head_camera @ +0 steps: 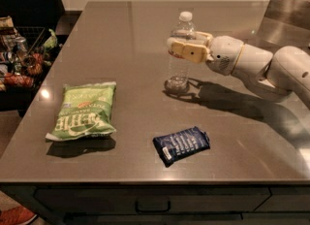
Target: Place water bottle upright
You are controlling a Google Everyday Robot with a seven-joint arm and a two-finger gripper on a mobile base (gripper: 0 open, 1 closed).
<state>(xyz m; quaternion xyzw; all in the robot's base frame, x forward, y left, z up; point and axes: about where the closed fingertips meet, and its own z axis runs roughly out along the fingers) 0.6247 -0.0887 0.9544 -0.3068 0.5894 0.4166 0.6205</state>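
The gripper reaches in from the right, well above the table, and is pinched on the water bottle. One tan finger lies across the near side of the bottle's upper body and the other shows behind it on the far side. The bottle stands upright left of the white arm, its base resting on the grey tabletop near the middle and its white cap clear above the fingers. The fingers cover the band where a label would be, so no writing on the bottle can be read.

Nearer the camera, well apart from the bottle, a dark blue packet lies flat and slightly askew. It carries a block of small pale print that is too fine to read. To the left lies a green snack bag, also flat, with large white letters that sit upside down to the camera. The brand cannot be made out for certain.

Beyond the table's left edge a wire basket holds a jumble of colourful packets.
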